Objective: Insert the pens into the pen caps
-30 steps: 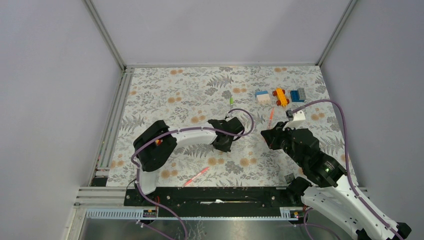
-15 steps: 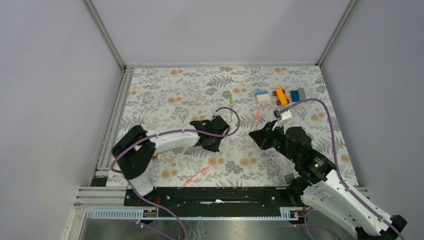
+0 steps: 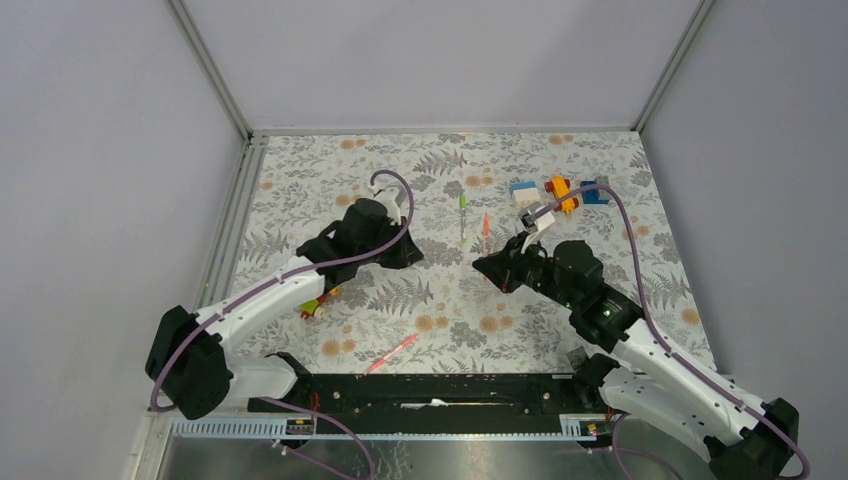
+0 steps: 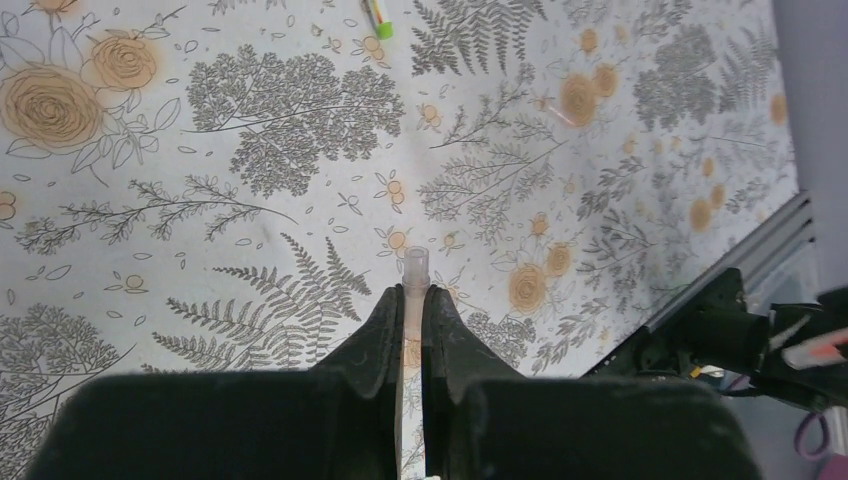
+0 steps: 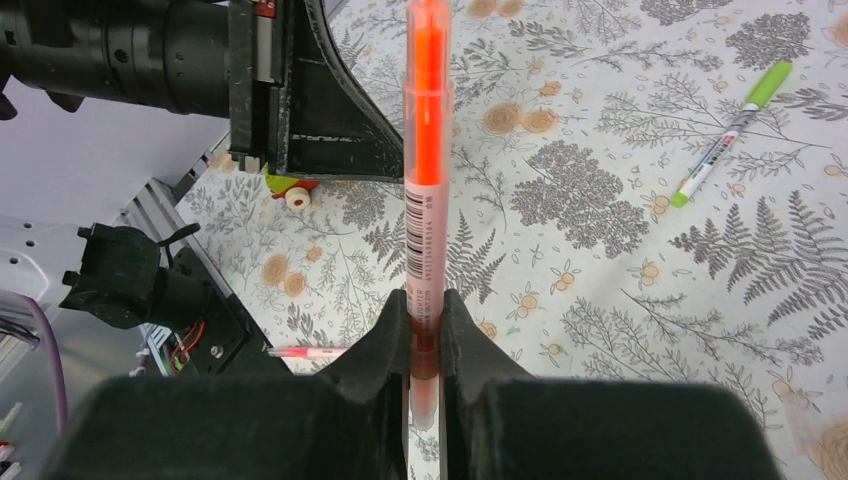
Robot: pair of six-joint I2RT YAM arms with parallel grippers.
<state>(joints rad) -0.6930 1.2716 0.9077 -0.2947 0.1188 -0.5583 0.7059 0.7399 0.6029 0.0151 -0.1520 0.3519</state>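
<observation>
My right gripper is shut on an orange-red pen, which sticks out far past the fingertips in the right wrist view. My left gripper is shut on a pale clear pen cap whose open end pokes just past the fingertips. The two grippers face each other a short gap apart above the mat. A white pen with a green end lies on the mat between and beyond them; it also shows in the right wrist view. A pink pen lies near the front edge.
Blocky toys stand at the back right: a white-blue one, a yellow-red one, a blue one. A red-yellow toy lies under the left arm. Metal rails run along the left and front edges.
My right gripper has carried the orange-red pen leftward. My left gripper has moved left and farther back, its arm stretching out, still holding the cap.
</observation>
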